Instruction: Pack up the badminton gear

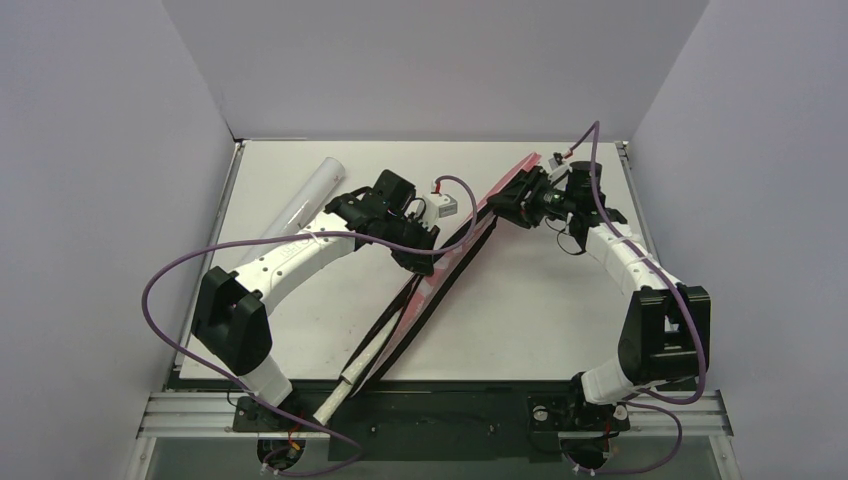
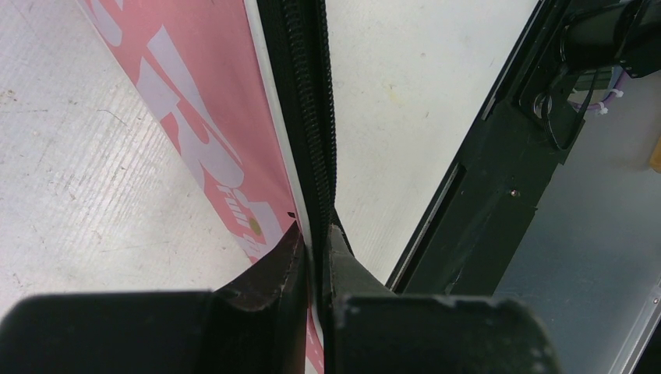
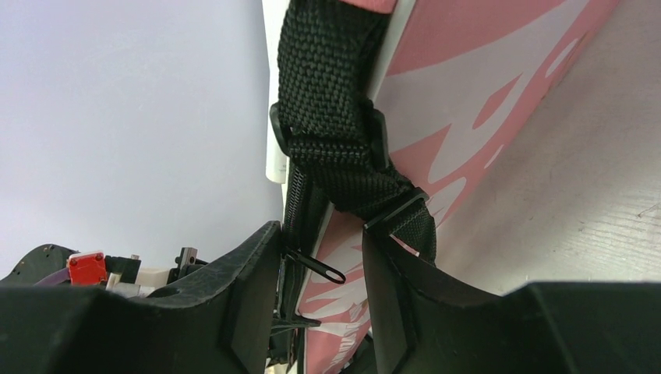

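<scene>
The pink cover [image 1: 512, 178] lies diagonally across the table, from the far right down to the near middle, with its black zipper edge turned up. My left gripper [image 1: 426, 256] is shut on that zipper edge [image 2: 308, 117] halfway along the cover [image 2: 195, 117]. My right gripper [image 1: 520, 200] is at the cover's far end, open. The small zipper pull [image 3: 321, 267] lies between its fingers, and the black strap [image 3: 335, 117] with its buckle runs just ahead over the pink cover [image 3: 483, 70]. A long white tube [image 1: 308, 197] lies at the far left. A white handle end [image 1: 345, 390] sticks out of the cover's near end.
Grey walls close in the white table [image 1: 560, 320] on the left, back and right. A black rail [image 1: 440, 410] with both arm bases runs along the near edge. The left arm's purple cable [image 1: 160, 280] loops out over the table's left edge.
</scene>
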{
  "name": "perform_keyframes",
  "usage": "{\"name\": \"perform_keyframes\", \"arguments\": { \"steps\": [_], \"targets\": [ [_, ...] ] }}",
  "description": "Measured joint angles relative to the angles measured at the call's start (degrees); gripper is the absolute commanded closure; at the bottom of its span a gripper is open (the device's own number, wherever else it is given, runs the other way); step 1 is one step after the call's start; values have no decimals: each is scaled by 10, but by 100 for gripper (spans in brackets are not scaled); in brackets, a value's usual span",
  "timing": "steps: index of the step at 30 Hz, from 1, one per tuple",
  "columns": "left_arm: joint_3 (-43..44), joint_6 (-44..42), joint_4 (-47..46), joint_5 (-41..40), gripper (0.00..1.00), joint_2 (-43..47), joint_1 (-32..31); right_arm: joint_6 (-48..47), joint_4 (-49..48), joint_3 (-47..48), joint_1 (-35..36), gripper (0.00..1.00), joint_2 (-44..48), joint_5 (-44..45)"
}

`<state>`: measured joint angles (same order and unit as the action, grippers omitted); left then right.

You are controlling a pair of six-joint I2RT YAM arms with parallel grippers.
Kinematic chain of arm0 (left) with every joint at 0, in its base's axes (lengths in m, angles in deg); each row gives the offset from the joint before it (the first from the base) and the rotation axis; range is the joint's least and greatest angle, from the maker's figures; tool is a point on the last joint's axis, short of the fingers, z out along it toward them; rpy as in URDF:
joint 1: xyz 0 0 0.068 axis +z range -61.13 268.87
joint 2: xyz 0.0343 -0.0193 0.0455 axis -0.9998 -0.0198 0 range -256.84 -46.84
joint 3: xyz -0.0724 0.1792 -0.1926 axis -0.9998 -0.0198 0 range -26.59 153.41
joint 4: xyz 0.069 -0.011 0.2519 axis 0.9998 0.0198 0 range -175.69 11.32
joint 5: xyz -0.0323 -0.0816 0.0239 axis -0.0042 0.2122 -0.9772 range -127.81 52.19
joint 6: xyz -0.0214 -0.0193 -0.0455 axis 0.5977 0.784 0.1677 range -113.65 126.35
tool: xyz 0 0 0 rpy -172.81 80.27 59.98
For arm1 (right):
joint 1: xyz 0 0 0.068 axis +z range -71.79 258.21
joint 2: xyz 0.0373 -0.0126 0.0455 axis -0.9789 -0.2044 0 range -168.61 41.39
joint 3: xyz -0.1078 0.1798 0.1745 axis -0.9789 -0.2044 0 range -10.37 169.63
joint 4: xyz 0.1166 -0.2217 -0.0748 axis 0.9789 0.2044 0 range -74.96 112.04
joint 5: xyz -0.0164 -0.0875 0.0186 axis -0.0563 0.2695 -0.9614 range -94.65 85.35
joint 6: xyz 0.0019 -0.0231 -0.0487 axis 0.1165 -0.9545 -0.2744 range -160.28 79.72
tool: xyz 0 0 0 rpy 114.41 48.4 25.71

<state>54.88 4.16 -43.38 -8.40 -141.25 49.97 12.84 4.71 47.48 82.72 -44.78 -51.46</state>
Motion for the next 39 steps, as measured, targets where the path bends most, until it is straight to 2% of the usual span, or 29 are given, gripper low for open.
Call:
{"name": "perform_keyframes", "arguments": {
  "steps": [9, 22, 29, 35, 39],
  "targets": [
    [0, 0, 1, 3, 100, 0, 0, 7, -6, 0, -3, 70, 0, -11],
    [0, 0, 1, 5, 100, 0, 0, 3, 5, 0, -5, 74, 35, -15],
    [0, 0, 1, 5, 100, 0, 0, -2, 14, 1, -5, 84, 40, -15],
    [0, 0, 1, 5, 100, 0, 0, -3, 17, 1, -5, 100, 40, -14],
    [0, 0, 1, 5, 100, 0, 0, -2, 19, 1, -5, 100, 40, -12]
  ]
}}
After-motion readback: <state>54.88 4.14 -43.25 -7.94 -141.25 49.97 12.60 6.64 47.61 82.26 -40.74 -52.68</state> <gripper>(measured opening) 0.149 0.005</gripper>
